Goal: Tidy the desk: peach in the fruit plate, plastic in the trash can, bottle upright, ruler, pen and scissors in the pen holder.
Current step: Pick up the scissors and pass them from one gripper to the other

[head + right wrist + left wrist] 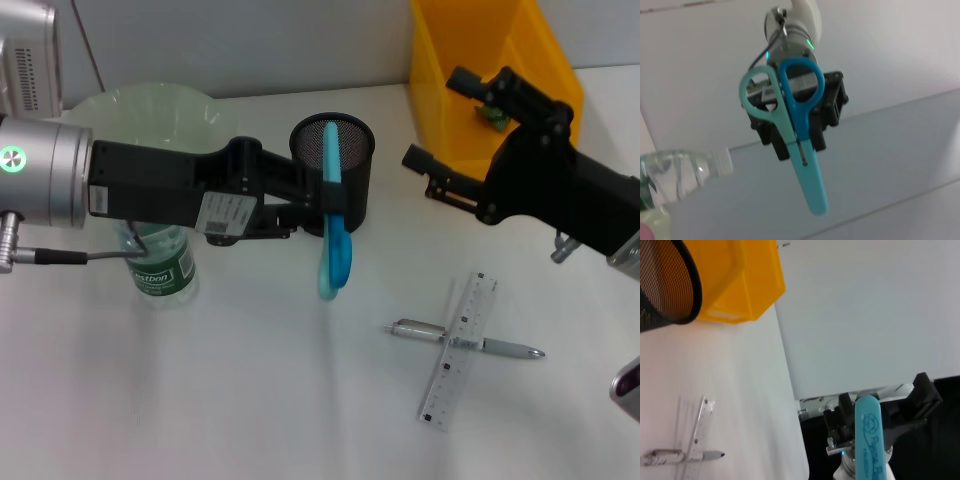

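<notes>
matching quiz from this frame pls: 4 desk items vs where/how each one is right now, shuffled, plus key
Items:
1. scissors
2. pen
3. bottle
4. trash can

States:
A. standing upright on the desk, beside the fruit plate
B. held off the desk in the left gripper, in front of the pen holder
C. yellow, at the far edge, behind the right gripper
D. lying flat, crossed under the ruler

Pairs: 1-B, 2-D, 3-A, 4-C
</notes>
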Controlling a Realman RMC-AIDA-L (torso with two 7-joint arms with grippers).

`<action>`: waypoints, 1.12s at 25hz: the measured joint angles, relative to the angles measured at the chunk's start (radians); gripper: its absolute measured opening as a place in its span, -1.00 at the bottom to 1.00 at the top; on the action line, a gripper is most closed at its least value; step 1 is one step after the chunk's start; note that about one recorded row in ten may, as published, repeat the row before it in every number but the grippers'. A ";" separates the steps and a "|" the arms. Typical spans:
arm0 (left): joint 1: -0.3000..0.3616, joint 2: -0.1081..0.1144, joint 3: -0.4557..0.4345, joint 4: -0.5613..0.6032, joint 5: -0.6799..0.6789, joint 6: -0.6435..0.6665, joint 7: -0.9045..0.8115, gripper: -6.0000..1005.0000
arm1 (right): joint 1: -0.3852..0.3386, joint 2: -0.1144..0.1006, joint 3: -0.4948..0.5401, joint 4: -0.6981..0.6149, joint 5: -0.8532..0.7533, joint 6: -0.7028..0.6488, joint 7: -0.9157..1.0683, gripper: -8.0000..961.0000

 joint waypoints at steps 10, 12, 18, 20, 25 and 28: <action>-0.004 0.014 0.004 -0.011 0.003 0.029 0.014 -0.49 | 0.003 -0.004 -0.042 0.019 -0.002 -0.047 -0.018 0.64; -0.004 0.014 0.003 -0.011 0.003 0.029 0.014 -0.49 | 0.011 -0.005 -0.036 0.047 0.007 -0.048 -0.056 0.64; 0.003 0.011 0.002 -0.011 0.004 0.027 0.015 -0.49 | 0.041 -0.007 -0.032 0.120 0.073 -0.046 -0.084 0.64; 0.003 0.010 0.005 -0.011 0.004 0.029 0.014 -0.49 | 0.041 -0.007 -0.031 0.098 0.074 -0.042 -0.039 0.64; -0.002 0.007 0.009 -0.010 0.005 0.026 0.004 -0.49 | 0.033 -0.007 -0.039 0.033 0.045 -0.035 0.076 0.64; -0.003 0.007 0.009 -0.011 0.008 0.023 -0.004 -0.49 | 0.033 -0.007 -0.040 0.013 0.004 -0.031 0.109 0.64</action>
